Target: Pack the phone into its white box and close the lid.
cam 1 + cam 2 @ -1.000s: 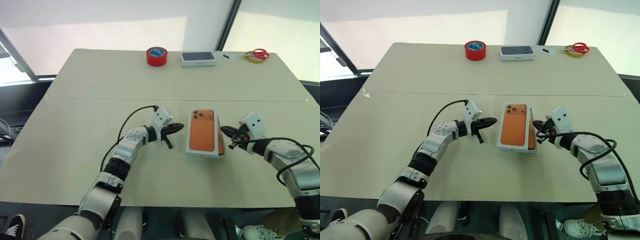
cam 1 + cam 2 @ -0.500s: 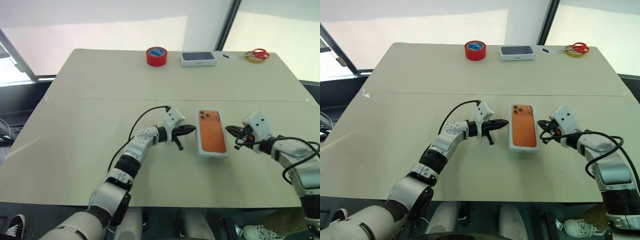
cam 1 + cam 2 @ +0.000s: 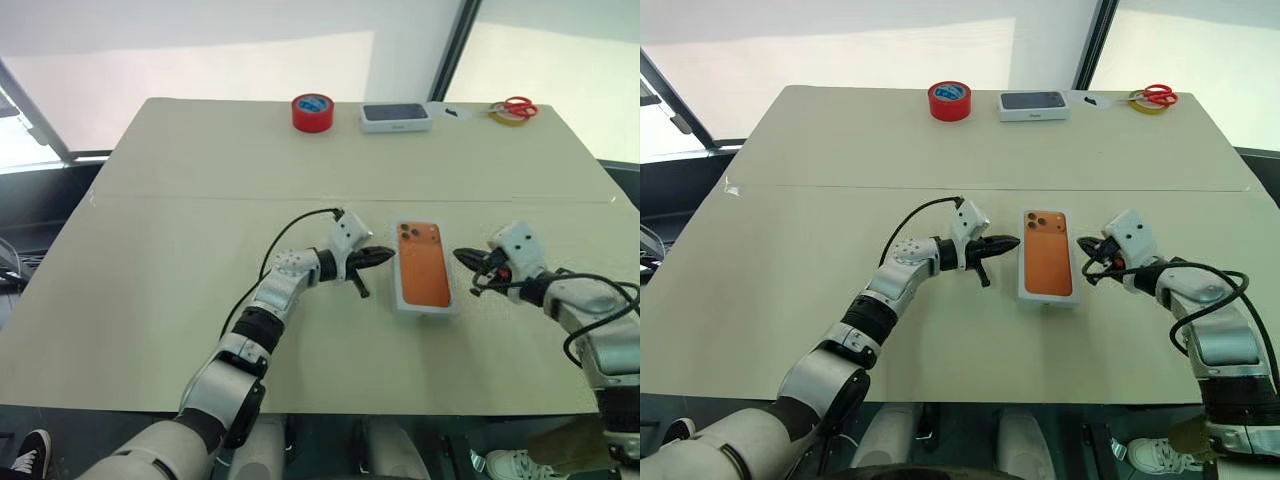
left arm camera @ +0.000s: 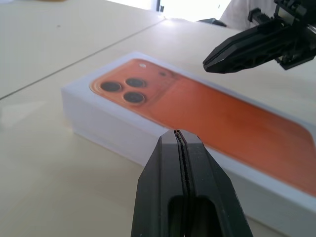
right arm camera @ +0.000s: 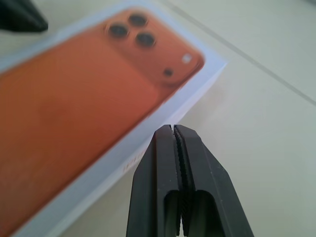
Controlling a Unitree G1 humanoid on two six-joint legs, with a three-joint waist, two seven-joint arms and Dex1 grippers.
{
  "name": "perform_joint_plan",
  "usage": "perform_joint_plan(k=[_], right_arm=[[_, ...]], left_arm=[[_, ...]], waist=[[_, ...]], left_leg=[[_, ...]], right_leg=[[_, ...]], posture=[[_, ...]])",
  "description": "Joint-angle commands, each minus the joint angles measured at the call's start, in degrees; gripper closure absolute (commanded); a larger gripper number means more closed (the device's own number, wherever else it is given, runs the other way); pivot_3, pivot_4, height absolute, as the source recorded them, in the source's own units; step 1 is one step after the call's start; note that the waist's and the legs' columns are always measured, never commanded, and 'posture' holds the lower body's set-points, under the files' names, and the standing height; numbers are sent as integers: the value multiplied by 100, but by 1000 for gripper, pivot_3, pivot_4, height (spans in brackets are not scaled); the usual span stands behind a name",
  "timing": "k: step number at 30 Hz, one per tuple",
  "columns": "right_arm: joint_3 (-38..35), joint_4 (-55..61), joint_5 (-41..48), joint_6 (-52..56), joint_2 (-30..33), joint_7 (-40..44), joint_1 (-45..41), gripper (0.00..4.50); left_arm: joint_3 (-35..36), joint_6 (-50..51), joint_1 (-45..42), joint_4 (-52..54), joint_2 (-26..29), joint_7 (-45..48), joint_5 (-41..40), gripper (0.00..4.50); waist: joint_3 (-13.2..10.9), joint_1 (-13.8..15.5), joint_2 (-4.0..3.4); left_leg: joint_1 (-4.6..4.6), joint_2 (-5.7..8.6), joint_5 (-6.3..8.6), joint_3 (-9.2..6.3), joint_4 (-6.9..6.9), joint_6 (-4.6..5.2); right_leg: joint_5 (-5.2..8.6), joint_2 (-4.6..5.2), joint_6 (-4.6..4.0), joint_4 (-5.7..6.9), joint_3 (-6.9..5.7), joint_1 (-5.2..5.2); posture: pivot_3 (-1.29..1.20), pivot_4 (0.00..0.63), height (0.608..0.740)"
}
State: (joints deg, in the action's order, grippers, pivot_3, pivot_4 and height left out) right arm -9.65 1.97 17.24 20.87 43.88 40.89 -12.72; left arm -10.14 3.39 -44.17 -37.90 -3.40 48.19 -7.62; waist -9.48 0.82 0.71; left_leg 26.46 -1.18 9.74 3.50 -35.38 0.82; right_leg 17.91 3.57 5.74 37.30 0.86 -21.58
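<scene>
The lid (image 3: pixel 423 265), white with an orange phone picture on top, lies flat and square on the table between my two grippers. The white box sits hidden under it, and the phone is out of view. My left gripper (image 3: pixel 385 257) is shut and empty, pointing at the lid's left long side from a small gap away. It also appears as the left gripper (image 4: pixel 178 136) close to the lid (image 4: pixel 197 113). On the other side, my right gripper (image 3: pixel 462 257) is shut and empty, just off the right long side. It is also the right gripper (image 5: pixel 173 129).
At the table's far edge stand a red tape roll (image 3: pixel 313 111), a dark-topped white case (image 3: pixel 396 116), and red scissors (image 3: pixel 517 106) on a yellow tape roll. A seam (image 3: pixel 200 198) crosses the table ahead of the lid.
The lid sat askew with an orange edge showing at its right; now it lies square and slightly further right. My left gripper followed it rightward, and the right gripper drew back a little.
</scene>
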Motion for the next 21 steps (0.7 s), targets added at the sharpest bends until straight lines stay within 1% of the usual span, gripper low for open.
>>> perform_joint_plan(k=[1,3,6,9,11,12,13,14,15,16,17,19,21], right_arm=[[-147,73,2,-112,47,49,-115,4427],[53,49,-177,-157,-20,0,-160,4427],[492,-39,-673,-189,-13,-135,-180,4427],[795,47,-951,-249,-15,-108,-45,4427],[963,237,-1144,-534,63,3,174,4427],[977,322,-1094,-526,78,119,278,4427],[967,381,-1030,-471,80,199,350,4427],[862,469,-639,-137,67,463,416,4427],[779,524,-363,110,54,647,451,4500],[720,523,-347,119,85,675,461,4239],[665,502,-356,103,118,696,462,3969],[492,484,-281,41,151,777,446,3227],[290,523,-75,86,151,902,428,2265]], left_arm=[[135,-14,-434,151,-220,-130,-164,4500],[17,-137,-645,-313,-295,-323,93,4500],[-127,-106,-862,-1033,-329,-667,445,4500],[-238,-107,-886,-1405,-280,-762,693,4500],[-200,60,-814,-1397,-236,-465,595,4500],[-160,152,-746,-1305,-207,-254,493,4500],[-108,246,-686,-1215,-189,-84,387,4500],[-76,241,-610,-1094,-132,63,323,4500],[-57,232,-561,-1012,-92,148,287,3971],[-1,295,-474,-826,-24,244,200,3662],[55,367,-381,-602,42,345,99,3258],[106,486,-132,48,251,558,-68,2295],[144,655,107,703,487,696,-211,1333]], waist=[[-1,4,1],[0,2,1],[0,-13,0],[0,-28,1],[2,-22,0],[2,-22,0],[3,-23,-1],[5,-23,-1],[4,-26,0],[5,-27,0],[5,-27,0],[5,-28,0],[4,-34,0]], left_leg=[[0,1,0,-4,-2,0],[-1,4,0,-8,-4,0],[-6,10,1,-8,-5,1],[-4,11,1,-7,0,2],[-5,8,0,-9,0,1],[-10,8,1,-13,0,1],[-14,8,1,-14,1,1],[-14,7,1,-14,1,1],[-17,7,1,-15,1,0],[-20,4,1,-15,1,0],[-21,4,1,-15,0,0],[-21,3,2,-17,0,-1],[-20,2,2,-17,4,-2]], right_leg=[[0,0,0,0,-3,4],[0,1,1,-2,-5,9],[1,0,1,-3,-6,11],[1,-2,4,-1,-6,4],[1,-5,6,2,-8,4],[1,-6,6,1,-12,12],[1,-7,6,1,-13,15],[1,-6,6,1,-13,16],[1,-6,6,1,-13,20],[1,-5,5,1,-14,25],[1,-4,5,0,-14,25],[1,-1,4,0,-11,25],[1,0,4,0,-8,22]], posture=[[0,150,740],[0,150,740],[0,150,740],[0,150,740],[0,150,740],[0,150,740],[0,150,740],[0,150,740],[0,150,740],[0,150,740],[0,150,740],[0,150,740],[0,150,740]])
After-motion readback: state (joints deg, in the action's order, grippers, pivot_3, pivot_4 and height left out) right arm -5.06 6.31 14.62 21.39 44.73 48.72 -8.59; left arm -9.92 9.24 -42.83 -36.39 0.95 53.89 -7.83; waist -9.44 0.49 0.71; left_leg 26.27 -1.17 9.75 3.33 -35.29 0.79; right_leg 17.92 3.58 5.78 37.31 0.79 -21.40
